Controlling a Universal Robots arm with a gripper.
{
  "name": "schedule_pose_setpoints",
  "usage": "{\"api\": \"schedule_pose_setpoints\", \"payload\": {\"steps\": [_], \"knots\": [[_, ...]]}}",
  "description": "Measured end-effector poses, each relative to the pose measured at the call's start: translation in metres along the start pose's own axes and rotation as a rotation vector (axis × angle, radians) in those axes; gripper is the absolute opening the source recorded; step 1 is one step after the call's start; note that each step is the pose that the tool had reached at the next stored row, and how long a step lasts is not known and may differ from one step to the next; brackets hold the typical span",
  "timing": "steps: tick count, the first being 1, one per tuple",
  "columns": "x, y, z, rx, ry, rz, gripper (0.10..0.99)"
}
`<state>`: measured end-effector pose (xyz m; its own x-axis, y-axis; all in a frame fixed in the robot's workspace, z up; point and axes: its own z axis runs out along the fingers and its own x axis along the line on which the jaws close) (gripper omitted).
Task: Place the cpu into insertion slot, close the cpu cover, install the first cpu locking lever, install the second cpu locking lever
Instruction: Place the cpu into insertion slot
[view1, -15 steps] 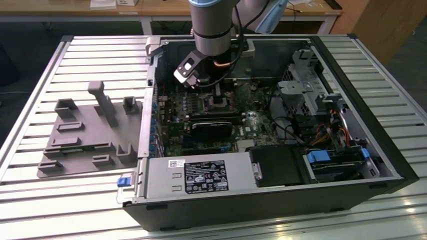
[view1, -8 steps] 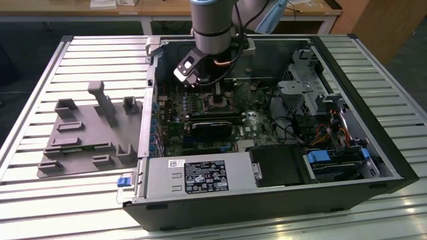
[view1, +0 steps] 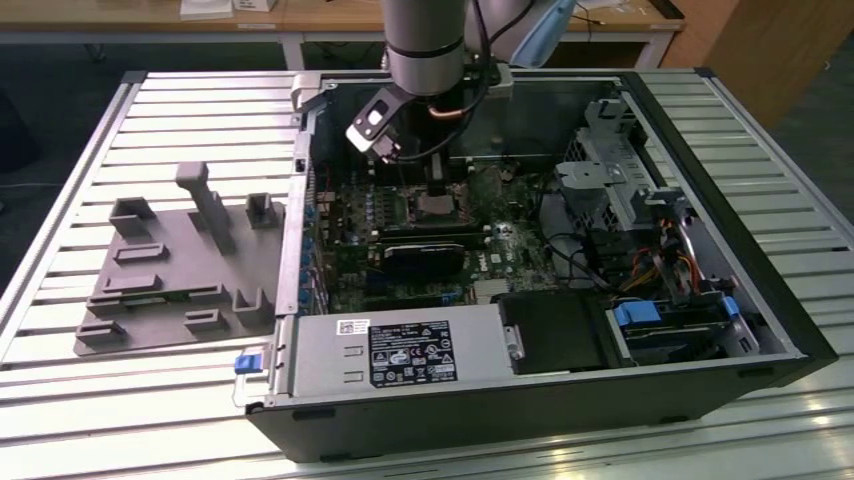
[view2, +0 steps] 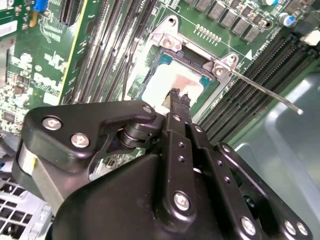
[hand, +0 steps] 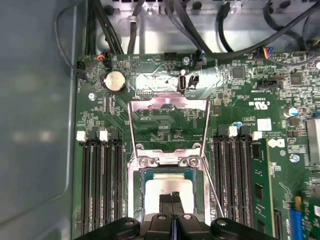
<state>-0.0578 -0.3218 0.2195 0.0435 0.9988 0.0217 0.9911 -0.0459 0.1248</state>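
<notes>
The slatted bench (view1: 54, 420) is carrying an open computer case (view1: 534, 410), with the arm (view1: 424, 40) hanging into it. The cpu cover (hand: 168, 102) is lying flipped open. The cpu (hand: 155, 195) is sitting in its socket, and the empty, clenched claw (hand: 172, 196) is hovering at its top.

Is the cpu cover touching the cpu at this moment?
Apart. In the first wrist view the cpu cover stands swung open on its hinge, away from the cpu lying in the socket.
</notes>
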Motion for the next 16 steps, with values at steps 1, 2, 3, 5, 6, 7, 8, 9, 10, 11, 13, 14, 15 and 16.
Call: {"api": "schedule_pose_setpoints", "payload": {"steps": [1,2,3,5,6,7,8,9,10,11,13,14,15,16], "knots": [[0.0001,0.0002,-0.0020,0.000,0.0000,0.000,0.102],[0.0001,0.0005,-0.0041,0.000,0.0000,0.000,0.102],[0.0001,0.0008,-0.0065,-0.001,0.0000,0.000,0.102],[0.0003,0.0015,-0.0117,-0.001,0.0002,0.000,0.102],[0.0003,0.0018,-0.0143,-0.001,0.0001,0.000,0.102],[0.0004,0.0021,-0.0170,-0.002,0.0000,0.000,0.102],[0.0005,0.0025,-0.0196,-0.002,0.0002,0.000,0.102],[0.0005,0.0028,-0.0221,-0.003,0.0001,0.000,0.102],[0.0005,0.0030,-0.0244,-0.003,0.0001,0.000,0.102],[0.0006,0.0033,-0.0261,-0.003,0.0001,0.000,0.102],[0.0006,0.0036,-0.0289,-0.004,0.0001,0.000,0.102],[0.0007,0.0037,-0.0293,-0.004,0.0001,0.000,0.102],[0.0007,0.0037,-0.0292,-0.004,0.0002,0.000,0.102],[0.0007,0.0037,-0.0293,-0.004,0.0002,0.000,0.102]]}}
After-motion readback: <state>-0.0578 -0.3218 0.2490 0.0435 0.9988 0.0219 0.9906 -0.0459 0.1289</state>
